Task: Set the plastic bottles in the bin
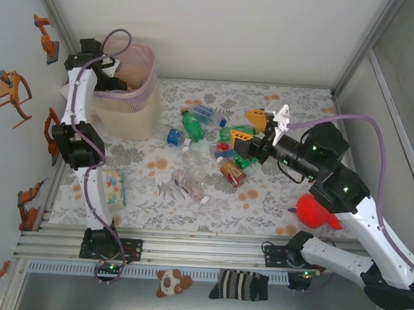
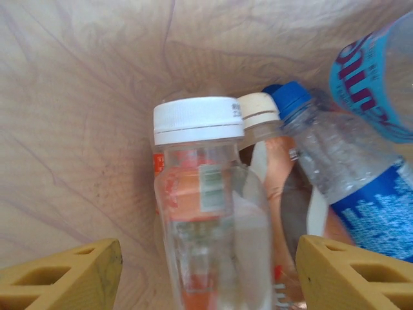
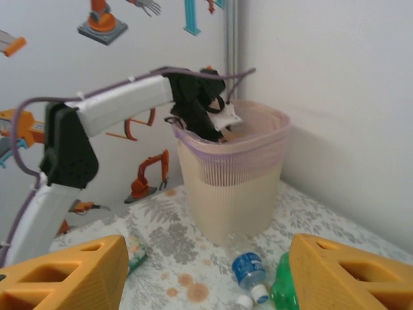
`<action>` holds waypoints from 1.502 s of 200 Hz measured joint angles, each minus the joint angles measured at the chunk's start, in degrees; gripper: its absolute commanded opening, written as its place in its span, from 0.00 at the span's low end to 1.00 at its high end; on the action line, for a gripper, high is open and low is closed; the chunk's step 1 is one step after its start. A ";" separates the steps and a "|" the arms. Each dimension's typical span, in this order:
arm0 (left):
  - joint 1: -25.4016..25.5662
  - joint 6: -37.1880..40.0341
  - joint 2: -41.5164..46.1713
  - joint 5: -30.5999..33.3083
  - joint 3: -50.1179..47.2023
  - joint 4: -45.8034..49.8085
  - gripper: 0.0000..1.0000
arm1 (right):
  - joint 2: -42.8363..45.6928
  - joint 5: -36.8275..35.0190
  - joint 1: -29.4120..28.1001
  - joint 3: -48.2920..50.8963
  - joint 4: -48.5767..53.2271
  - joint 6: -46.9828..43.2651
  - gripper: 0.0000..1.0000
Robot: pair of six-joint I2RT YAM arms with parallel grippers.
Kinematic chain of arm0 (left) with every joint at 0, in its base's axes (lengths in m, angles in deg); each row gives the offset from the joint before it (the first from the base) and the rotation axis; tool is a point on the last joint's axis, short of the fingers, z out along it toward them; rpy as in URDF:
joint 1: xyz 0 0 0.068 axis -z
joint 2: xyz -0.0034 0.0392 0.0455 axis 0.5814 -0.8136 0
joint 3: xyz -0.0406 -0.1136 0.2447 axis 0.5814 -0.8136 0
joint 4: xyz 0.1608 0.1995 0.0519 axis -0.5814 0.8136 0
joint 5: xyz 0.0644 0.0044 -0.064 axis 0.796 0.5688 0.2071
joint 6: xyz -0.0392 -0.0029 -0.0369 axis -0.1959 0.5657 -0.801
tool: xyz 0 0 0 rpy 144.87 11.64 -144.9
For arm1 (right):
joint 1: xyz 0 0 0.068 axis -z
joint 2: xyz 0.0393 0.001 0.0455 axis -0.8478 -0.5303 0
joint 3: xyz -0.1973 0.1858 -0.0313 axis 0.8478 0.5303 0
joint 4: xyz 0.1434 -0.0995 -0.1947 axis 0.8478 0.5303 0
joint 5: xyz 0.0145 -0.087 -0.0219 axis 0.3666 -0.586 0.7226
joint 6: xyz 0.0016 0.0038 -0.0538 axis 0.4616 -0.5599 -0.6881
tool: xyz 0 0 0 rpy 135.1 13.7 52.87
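Plastic bottles (image 1: 190, 184), clear, green and copper, lie scattered across the middle of the flowered table (image 1: 274, 200), the nearest right beside the bin (image 1: 129, 116) in the far left corner. The left gripper (image 2: 210, 258) is down inside the bin. Its yellow fingers (image 2: 71, 274) are spread wide on either side of a clear white-capped bottle (image 2: 206, 194) and do not touch it. Just right of that bottle lie a copper bottle (image 2: 264, 129) with a cream cap and a blue-capped bottle (image 2: 348, 174). The right gripper (image 1: 253, 140) hovers over the right part of the scattered pile, its fingers apart with nothing between them. A red plush toy (image 1: 316, 211) sits at the near right.
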 measured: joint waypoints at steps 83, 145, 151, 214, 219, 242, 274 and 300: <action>0.37 -4.87 9.14 -8.68 1.05 -0.24 0.72 | -7.30 -16.28 1.22 -4.35 10.34 5.97 0.64; 0.37 -10.82 24.35 -21.11 -13.51 -9.70 0.73 | -14.82 -15.72 9.92 -4.11 15.43 20.06 0.61; 0.37 -11.67 26.21 -22.32 -16.20 -11.45 0.74 | -15.32 -14.82 11.15 -3.93 15.63 21.49 0.61; 0.37 -21.31 43.52 -37.33 -42.91 -32.39 0.76 | -21.18 -2.56 24.94 4.35 12.70 33.75 0.40; 0.39 -22.40 45.03 -38.56 -44.98 -34.29 0.76 | -21.81 -1.53 25.83 5.18 12.07 34.45 0.40; 0.63 -26.69 50.62 -42.10 -52.33 -41.42 0.76 | -24.81 2.93 29.62 8.46 8.11 37.40 0.44; 1.92 -30.45 56.89 -44.04 -58.69 -46.73 0.76 | -28.33 7.98 35.21 12.55 1.97 40.92 0.49; 4.00 -31.54 60.43 -44.15 -62.14 -48.28 0.76 | -32.33 12.79 40.39 15.58 -4.48 43.82 0.50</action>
